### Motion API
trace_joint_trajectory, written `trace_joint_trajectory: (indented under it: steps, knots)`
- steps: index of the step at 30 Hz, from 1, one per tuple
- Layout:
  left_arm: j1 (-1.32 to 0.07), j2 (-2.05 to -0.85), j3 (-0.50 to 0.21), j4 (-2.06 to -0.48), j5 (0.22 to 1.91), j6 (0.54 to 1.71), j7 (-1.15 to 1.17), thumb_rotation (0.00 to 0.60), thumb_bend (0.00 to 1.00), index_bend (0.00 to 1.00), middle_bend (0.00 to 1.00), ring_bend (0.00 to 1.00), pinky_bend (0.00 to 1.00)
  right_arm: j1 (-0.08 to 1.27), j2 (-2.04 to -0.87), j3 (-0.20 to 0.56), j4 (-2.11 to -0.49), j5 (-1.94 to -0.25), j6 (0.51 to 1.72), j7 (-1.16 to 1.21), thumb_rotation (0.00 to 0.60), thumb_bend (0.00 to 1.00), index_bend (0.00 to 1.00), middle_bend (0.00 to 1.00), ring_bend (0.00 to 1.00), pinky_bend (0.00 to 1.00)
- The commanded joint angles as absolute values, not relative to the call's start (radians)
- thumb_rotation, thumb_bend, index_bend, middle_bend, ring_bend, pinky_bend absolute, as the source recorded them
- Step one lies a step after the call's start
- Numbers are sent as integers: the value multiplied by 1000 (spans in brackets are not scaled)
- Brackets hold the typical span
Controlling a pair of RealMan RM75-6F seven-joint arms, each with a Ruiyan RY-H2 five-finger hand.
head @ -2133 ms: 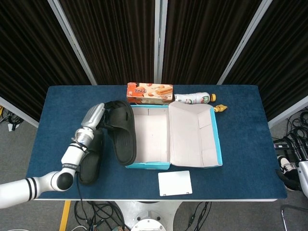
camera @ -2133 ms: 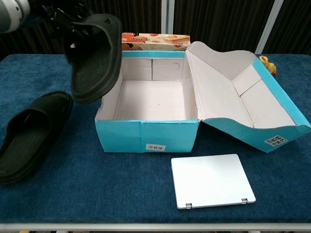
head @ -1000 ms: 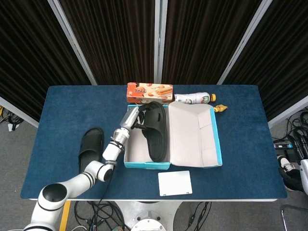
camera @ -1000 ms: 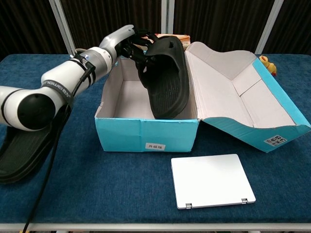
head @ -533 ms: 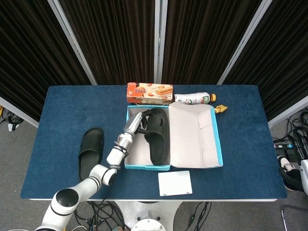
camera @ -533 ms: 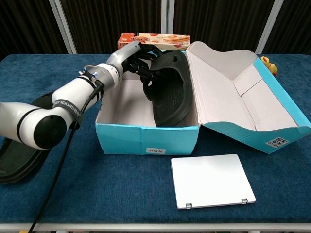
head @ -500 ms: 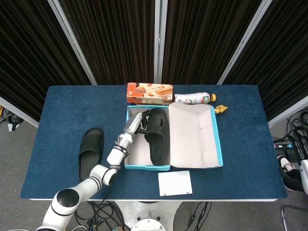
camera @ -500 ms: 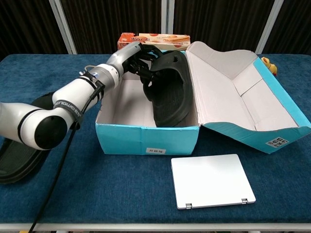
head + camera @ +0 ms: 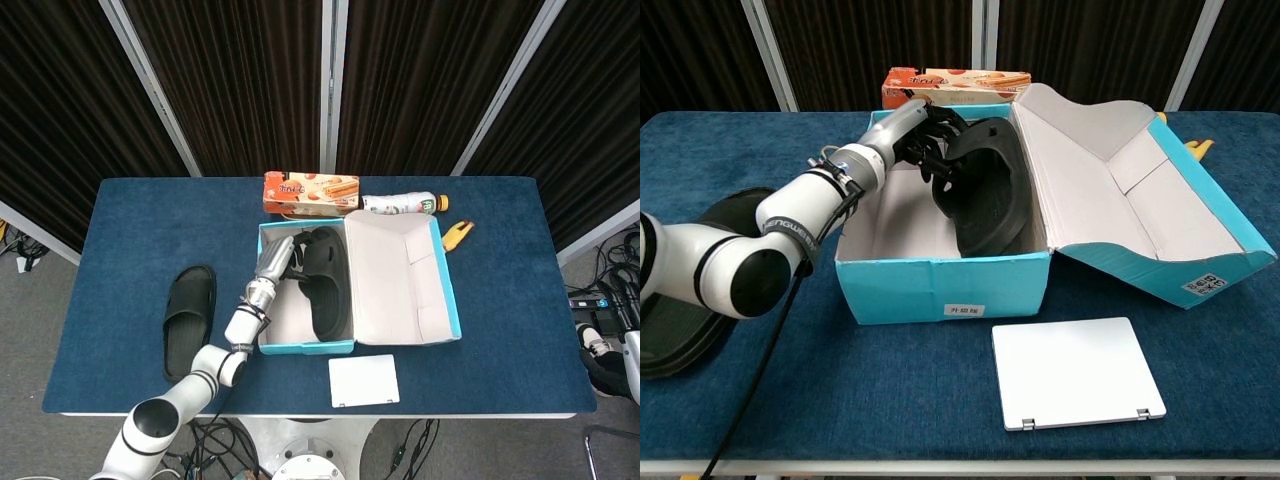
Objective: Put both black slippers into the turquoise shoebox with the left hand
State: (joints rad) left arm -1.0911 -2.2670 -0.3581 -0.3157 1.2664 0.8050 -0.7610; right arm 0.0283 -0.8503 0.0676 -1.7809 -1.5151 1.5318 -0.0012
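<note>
The turquoise shoebox (image 9: 305,346) stands open mid-table, its lid (image 9: 1120,190) folded out to the right. One black slipper (image 9: 990,190) lies on its side inside the box, leaning toward the lid side; the head view shows this slipper (image 9: 326,282) in the box's right half. My left hand (image 9: 918,135) reaches over the box's far left corner and grips the slipper's strap; from above the left hand (image 9: 279,258) sits inside the box's left wall. The second black slipper (image 9: 188,318) lies flat on the table left of the box, and its sole (image 9: 685,305) shows at the chest view's left edge. My right hand is at the head view's right edge.
An orange biscuit box (image 9: 311,193) lies right behind the shoebox, a small bottle (image 9: 403,204) to its right. A yellow toy (image 9: 458,232) sits past the lid's far corner. A flat white card (image 9: 1075,372) lies in front of the box near the table's front edge.
My left hand has carried the slipper from the table's left side over the box wall and lowered it inside. The box and its lid have shifted slightly left.
</note>
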Motion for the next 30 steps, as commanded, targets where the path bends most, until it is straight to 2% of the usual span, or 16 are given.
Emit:
trace_joint_trajectory:
  steps: [1,11,15,20,23,26,30]
  knots:
    - [-1091,-2269,-363,-314,1258,812,-748,600,0,479,491,600,625,29,-850,68,-1781,-1514,1530,-1,600,118,0,0,0,0]
    - [-1076,-2269,-302,-317,1285,866,-659,600,0,478,492,598,625,29,-850,68,-1778,-1513,1528,4,600,118,0,0,0,0]
    - [-1075,-2269,-274,-313,1301,892,-618,600,0,460,479,565,624,26,-852,66,-1775,-1514,1532,9,600,119,0,0,0,0]
    - [-1083,-2269,-256,-308,1312,896,-582,600,0,337,316,386,583,26,-855,66,-1769,-1514,1530,17,600,119,0,0,0,0]
    - [-1084,-2269,-259,-315,1308,915,-564,600,0,185,158,224,516,23,-855,64,-1766,-1516,1534,20,600,120,0,0,0,0]
    - [-1085,-2269,-266,-321,1300,930,-559,600,0,123,76,141,457,20,-855,64,-1764,-1517,1538,23,600,120,0,0,0,0]
    - [-1088,-2269,-268,-308,1303,947,-555,600,0,107,44,97,411,17,-854,63,-1764,-1520,1542,27,600,120,0,0,0,0]
